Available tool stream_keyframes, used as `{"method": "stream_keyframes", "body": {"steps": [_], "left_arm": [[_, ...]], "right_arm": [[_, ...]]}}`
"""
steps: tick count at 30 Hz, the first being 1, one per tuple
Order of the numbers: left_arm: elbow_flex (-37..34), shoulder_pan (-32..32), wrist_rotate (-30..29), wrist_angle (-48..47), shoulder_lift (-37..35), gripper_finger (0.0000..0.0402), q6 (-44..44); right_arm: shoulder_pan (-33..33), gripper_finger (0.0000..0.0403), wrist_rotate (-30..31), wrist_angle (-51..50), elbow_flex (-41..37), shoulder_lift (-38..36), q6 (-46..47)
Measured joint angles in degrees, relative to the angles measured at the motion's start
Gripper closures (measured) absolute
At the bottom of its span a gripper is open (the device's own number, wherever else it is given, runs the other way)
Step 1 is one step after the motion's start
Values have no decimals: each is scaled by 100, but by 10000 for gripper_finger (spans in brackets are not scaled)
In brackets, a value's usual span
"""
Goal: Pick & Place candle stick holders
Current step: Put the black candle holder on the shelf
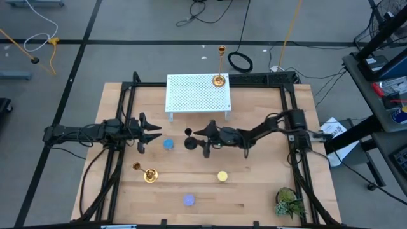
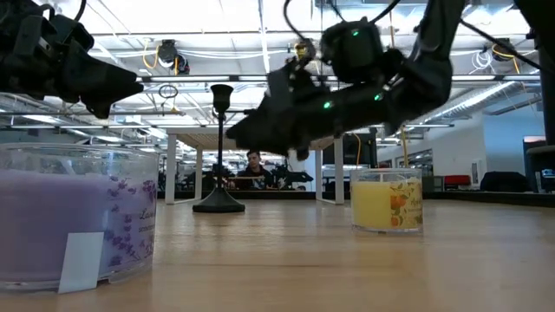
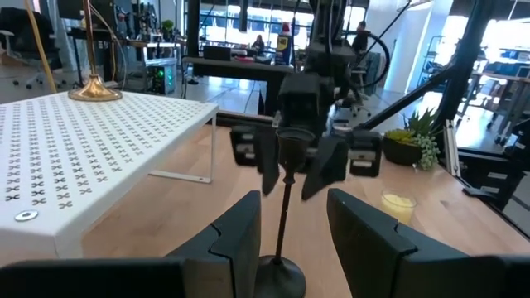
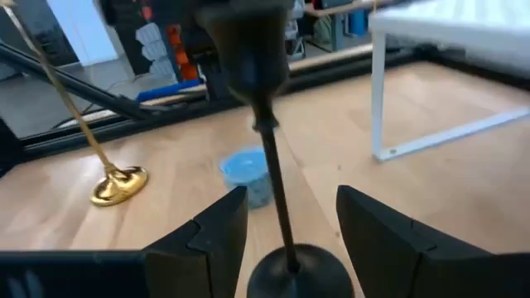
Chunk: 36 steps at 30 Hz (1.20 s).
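Observation:
A short black candle stick holder (image 1: 189, 141) stands upright on its round base in the table's middle; it also shows in the low view (image 2: 221, 147). My right gripper (image 1: 202, 141) is open just to its right. In the right wrist view (image 4: 291, 199) its fingers stand on either side of the stem (image 4: 277, 207) without touching. My left gripper (image 1: 152, 133) is open and empty left of the holder, pointing at it (image 3: 286, 207). One gold holder (image 1: 219, 79) stands on the white perforated riser (image 1: 191, 95). Another gold holder (image 1: 150, 175) stands on the table.
A blue cup (image 1: 168, 144) sits between my grippers, just left of the black holder. A yellow cup (image 1: 222, 176) and a purple cup (image 1: 189, 200) sit nearer the front edge. A potted green plant stands at the front right corner.

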Motion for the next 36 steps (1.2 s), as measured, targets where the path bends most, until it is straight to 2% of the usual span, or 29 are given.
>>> {"method": "stream_keyframes", "body": {"steps": [6,12,15,20,25,29,33,36], "left_arm": [[0,0,-3,-28,0,254,17],[0,0,-3,-32,2,254,23],[0,0,-3,-39,0,254,27],[0,0,-1,-40,0,254,34],[0,0,-1,-50,0,254,32],[0,0,0,-54,0,254,32],[0,0,2,-91,2,254,25],[0,0,2,-117,2,254,23]], "right_arm": [[6,218,-6,9,474,536,-60],[-46,230,12,-131,746,744,-85],[-42,269,19,-221,770,744,-157],[0,380,36,-209,750,747,-218],[121,385,-35,-199,750,738,11],[310,393,-450,-372,739,483,-43],[406,392,-1184,-1100,739,-213,18],[514,393,-1182,-1816,739,-851,-160]]}}
